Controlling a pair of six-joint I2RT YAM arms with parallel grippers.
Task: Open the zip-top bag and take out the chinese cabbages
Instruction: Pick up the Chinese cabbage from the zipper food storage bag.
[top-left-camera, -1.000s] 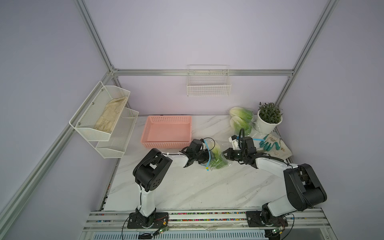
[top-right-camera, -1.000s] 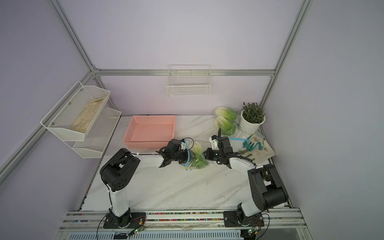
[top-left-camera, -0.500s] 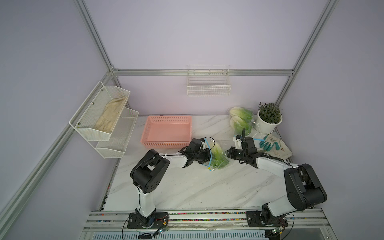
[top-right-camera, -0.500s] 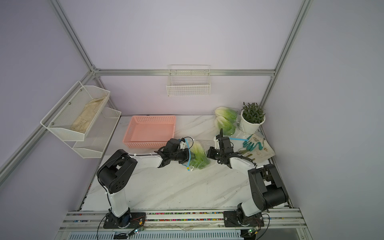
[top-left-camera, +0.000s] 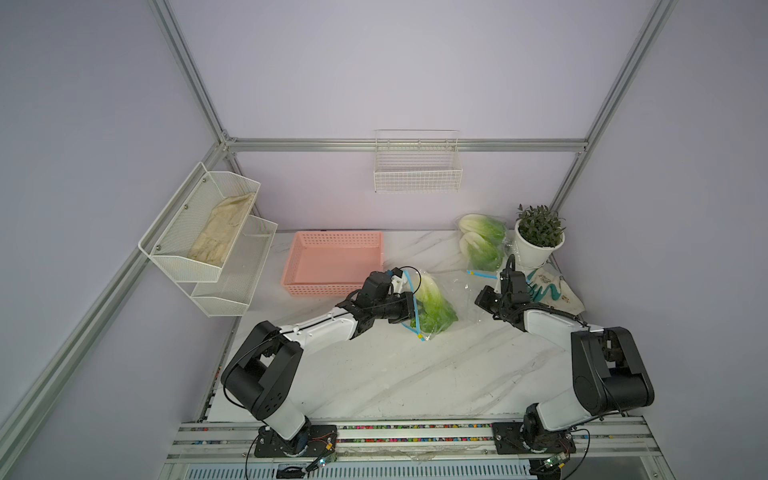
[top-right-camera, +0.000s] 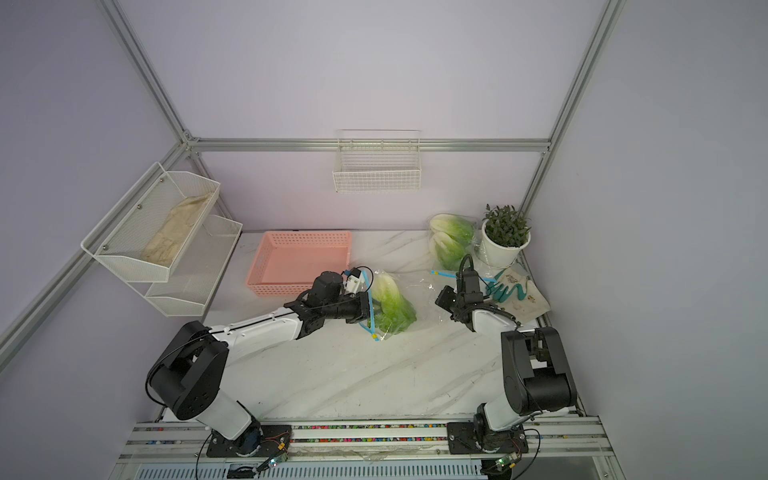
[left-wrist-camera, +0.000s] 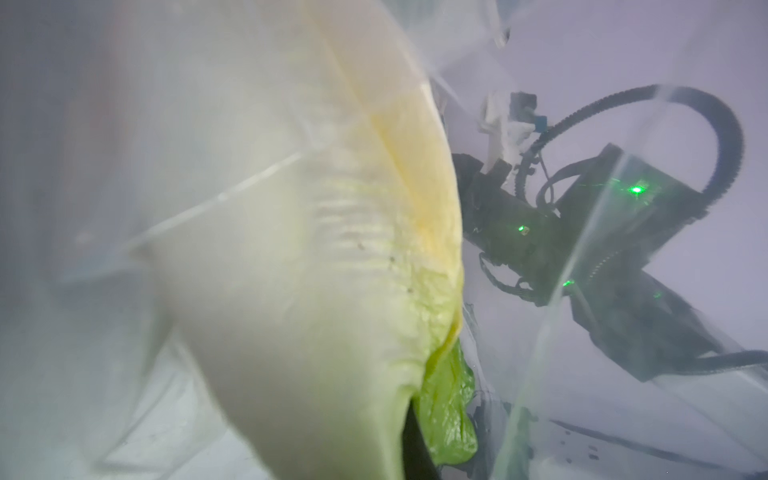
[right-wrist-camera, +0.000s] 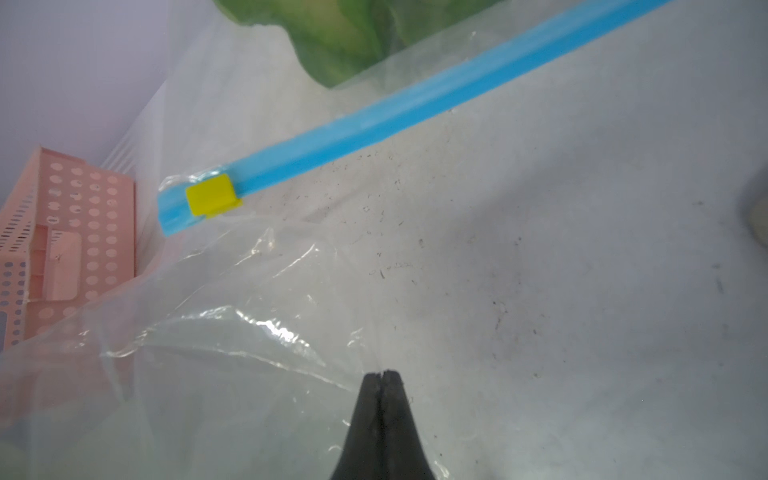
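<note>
On the table (top-left-camera: 395, 374) we find the basket (top-left-camera: 332, 287) at the rear left and the zip-top bag (top-left-camera: 459, 293) mid-table, one cabbage (top-left-camera: 432, 301) inside it. Two more cabbages (top-left-camera: 484, 253) lie at the rear right, just left of the potted plant (top-left-camera: 538, 245); gloves (top-left-camera: 540, 291) lie before it. A wire basket (top-left-camera: 417, 178) hangs on the back wall (top-left-camera: 324, 199), a two-tier rack (top-left-camera: 178, 220) on the left wall (top-left-camera: 83, 199).

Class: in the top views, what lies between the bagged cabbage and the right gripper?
Clear plastic of the bag, running from the cabbage to the right gripper, which pinches it. Both top views show it; nothing else lies there.
</note>
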